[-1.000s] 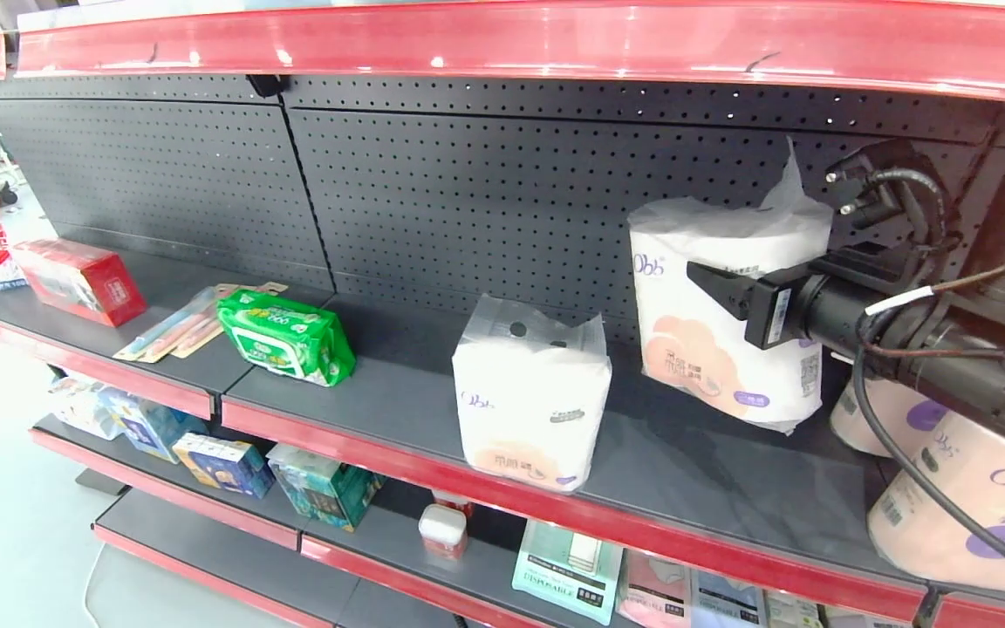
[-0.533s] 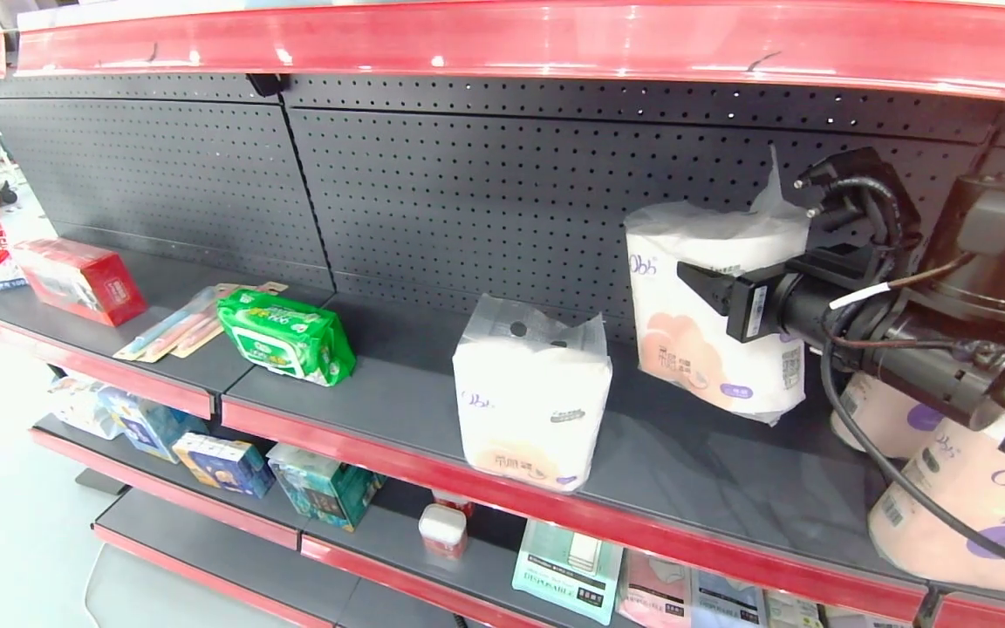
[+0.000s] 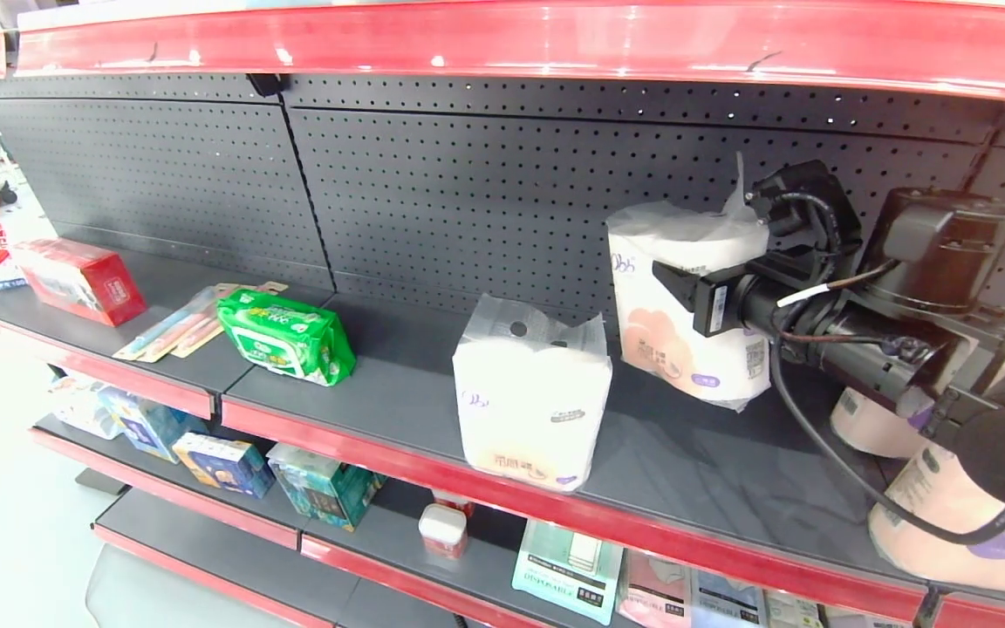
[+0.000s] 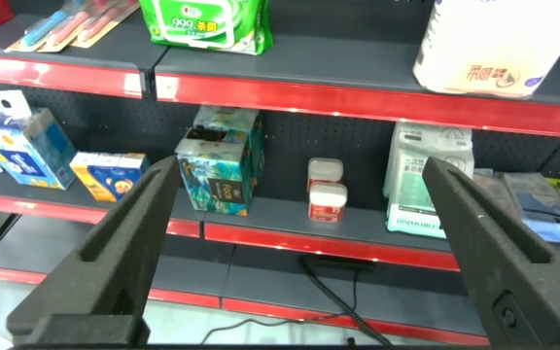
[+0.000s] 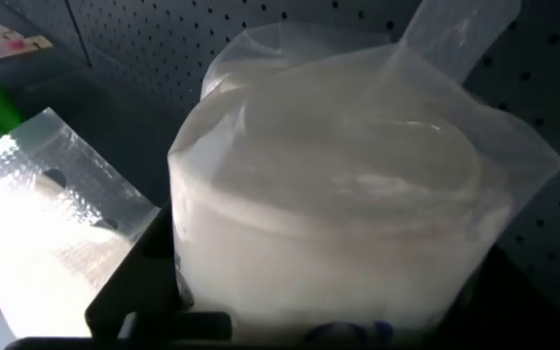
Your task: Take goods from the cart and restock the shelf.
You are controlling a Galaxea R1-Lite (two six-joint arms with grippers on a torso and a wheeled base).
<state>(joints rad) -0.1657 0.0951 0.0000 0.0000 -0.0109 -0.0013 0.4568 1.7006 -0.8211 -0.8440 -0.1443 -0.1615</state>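
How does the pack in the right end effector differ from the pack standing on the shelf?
The held pack is round and tilted, gripped by the right end effector; the standing pack is blocky and upright on the shelf. The held pack ends in a plastic tail, the standing pack in a flat flap. Both are white, plastic-wrapped.

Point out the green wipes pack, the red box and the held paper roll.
green wipes pack (image 3: 286, 337), head view, printed top
red box (image 3: 75, 275), head view, its middle
paper roll (image 3: 673, 353), head view, wrapped side
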